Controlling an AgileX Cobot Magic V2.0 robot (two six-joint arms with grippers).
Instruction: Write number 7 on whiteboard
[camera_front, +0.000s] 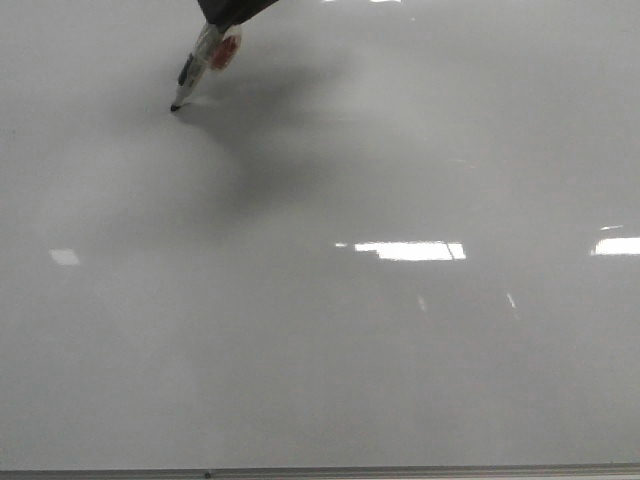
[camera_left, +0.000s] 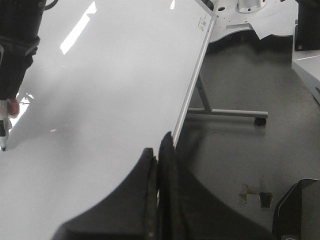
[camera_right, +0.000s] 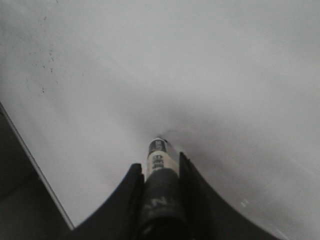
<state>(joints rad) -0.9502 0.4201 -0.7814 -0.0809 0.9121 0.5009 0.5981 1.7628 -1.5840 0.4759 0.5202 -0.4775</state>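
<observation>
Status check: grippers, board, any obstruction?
Right gripper shut on marker, tip at whiteboard. Left gripper shut, empty. No ink visible. Nothing blocking.

No readable text; print on the marker (camera_right: 158, 162) too blurred.

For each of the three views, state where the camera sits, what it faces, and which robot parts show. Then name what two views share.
Front view: faces the whiteboard; the right gripper holds a marker, tip at the board.
Left wrist view: on the left arm, looks along the board's edge to the floor; left gripper shut, empty.
Right wrist view: on the right arm, looks down the marker.
Shared: front and left wrist views both show the marker.
</observation>
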